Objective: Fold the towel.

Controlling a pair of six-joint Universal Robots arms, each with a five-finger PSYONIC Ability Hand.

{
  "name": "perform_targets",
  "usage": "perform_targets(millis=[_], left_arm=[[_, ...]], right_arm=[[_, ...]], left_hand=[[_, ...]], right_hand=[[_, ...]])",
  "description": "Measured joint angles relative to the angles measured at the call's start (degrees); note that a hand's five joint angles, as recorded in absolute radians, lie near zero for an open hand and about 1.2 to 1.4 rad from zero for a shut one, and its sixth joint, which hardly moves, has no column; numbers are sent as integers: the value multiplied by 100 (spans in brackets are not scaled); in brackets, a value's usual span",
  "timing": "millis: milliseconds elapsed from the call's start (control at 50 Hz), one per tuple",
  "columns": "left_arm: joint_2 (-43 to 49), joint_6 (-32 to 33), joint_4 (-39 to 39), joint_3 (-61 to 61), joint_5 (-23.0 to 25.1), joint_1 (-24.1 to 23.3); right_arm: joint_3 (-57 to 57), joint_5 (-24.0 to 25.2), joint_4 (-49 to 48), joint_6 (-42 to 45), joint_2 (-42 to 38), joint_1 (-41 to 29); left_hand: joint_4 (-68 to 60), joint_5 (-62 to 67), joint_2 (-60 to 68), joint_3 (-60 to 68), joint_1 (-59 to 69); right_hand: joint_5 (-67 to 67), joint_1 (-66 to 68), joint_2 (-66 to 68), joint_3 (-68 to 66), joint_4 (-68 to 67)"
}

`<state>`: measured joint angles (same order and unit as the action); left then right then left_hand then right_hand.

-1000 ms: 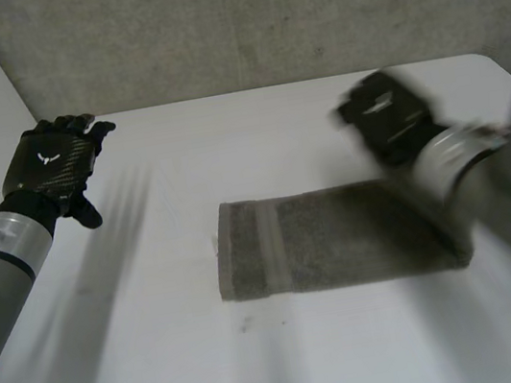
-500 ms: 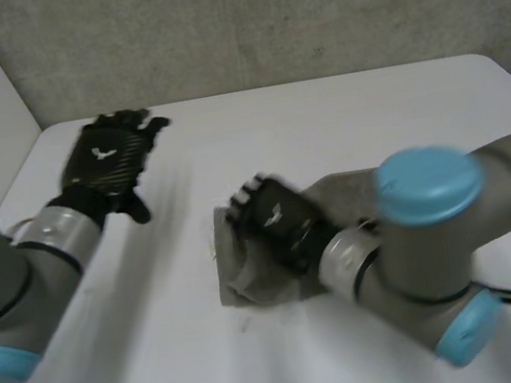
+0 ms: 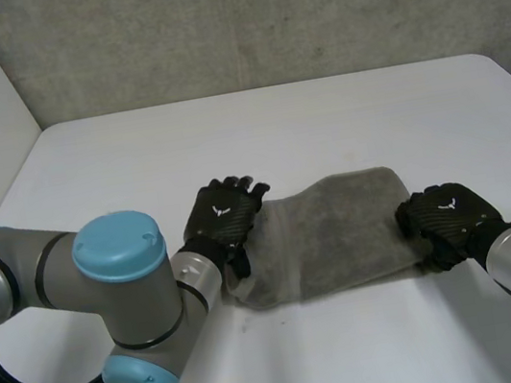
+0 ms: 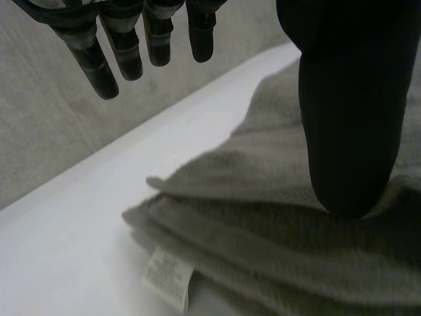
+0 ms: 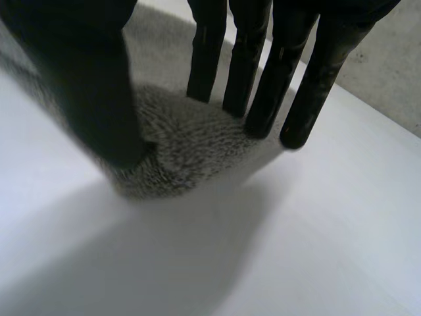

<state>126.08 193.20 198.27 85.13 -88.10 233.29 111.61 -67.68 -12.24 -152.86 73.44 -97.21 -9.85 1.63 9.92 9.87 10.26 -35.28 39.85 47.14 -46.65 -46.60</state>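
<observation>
A grey towel lies folded in a long strip across the middle of the white table. My left hand rests on its left end. In the left wrist view the thumb presses on the layered towel while the fingers stay straight above the table, off the cloth. A white label sticks out of the fold near it. My right hand is at the towel's right end. There its fingers and thumb pinch a raised hump of towel.
A grey wall runs behind the table's far edge. A white panel stands at the far left. My left arm's elbow with its light-blue cap hangs low over the table's front left.
My left hand came in from the far left onto the towel's left end. My right hand crossed to the left end half a second ago and has gone back to the right end.
</observation>
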Motion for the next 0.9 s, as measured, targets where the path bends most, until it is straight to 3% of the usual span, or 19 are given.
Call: perform_targets(millis=[40, 60, 120, 280, 380, 400, 520, 660, 720, 760, 780, 840, 860, 900], left_arm=[[17, 54, 0, 8, -25, 0], [44, 174, 0, 25, -84, 2], [78, 407, 0, 75, -233, 12], [33, 573, -5, 163, -463, 39], [-230, 554, -13, 253, -544, 67], [-230, 554, -13, 253, -544, 67], [-997, 552, -17, 612, -846, 416], [-1631, 553, -16, 1043, -957, 918], [-1855, 552, -15, 1230, -935, 1119], [-1903, 550, -14, 1274, -893, 1161], [-1918, 548, -11, 1281, -856, 1171], [-1925, 545, -7, 1275, -806, 1169], [-1915, 522, 4, 1213, -687, 1127], [-1915, 522, 4, 1213, -687, 1127]], right_arm=[[10, -10, -33, 74, -34, 19], [10, -36, -91, 212, -89, 41], [-65, -119, -185, 471, -169, 46], [-675, -570, -258, 652, -175, -365], [-1435, -1025, -257, 640, -194, -1520], [-1435, -1025, -257, 640, -194, -1520], [-2252, -1220, -224, 692, -724, -3083], [-2581, -1184, -186, 809, -1457, -3870], [-2687, -1201, -182, 1012, -1814, -4075], [-2705, -1240, -181, 1089, -1859, -4100], [-2707, -1273, -184, 1112, -1830, -4095], [-2701, -1304, -185, 1113, -1781, -4079], [-2591, -1447, -183, 905, -1352, -3856], [-2591, -1447, -183, 905, -1352, -3856]], left_hand=[[0, 0, 0, 0, 0], [0, 0, 0, 0, 0], [0, 0, 0, 0, -2], [0, 0, 0, 0, -5], [0, 0, 0, 0, -6], [0, 0, 0, 0, -6], [0, 0, -2, 0, -9], [11, 0, -13, -13, -9], [11, 0, -13, -14, -9], [11, 0, -13, -13, -9], [12, 0, -13, -13, -9], [12, 0, -13, -13, -9], [11, 0, -13, -13, -9], [11, 0, -13, -13, -9]], right_hand=[[-151, 171, 152, -156, -158], [-911, 742, 1000, -967, -971], [-1936, 1331, 1936, -2051, -2068], [-2048, 1361, 1938, -2108, -2161], [-2103, 1404, 1943, -2128, -2178], [-2103, 1404, 1943, -2128, -2178], [-2104, 1409, 1943, -2128, -2179], [-2106, 1435, 1944, -2128, -2180], [-1378, 861, 1150, -1210, -1224], [-282, 1, -48, -20, -27], [903, -1144, -1268, 1198, 1198], [903, -1144, -1268, 1198, 1198], [3003, -2683, -3229, 3268, 3246], [3003, -2683, -3229, 3268, 3246]])
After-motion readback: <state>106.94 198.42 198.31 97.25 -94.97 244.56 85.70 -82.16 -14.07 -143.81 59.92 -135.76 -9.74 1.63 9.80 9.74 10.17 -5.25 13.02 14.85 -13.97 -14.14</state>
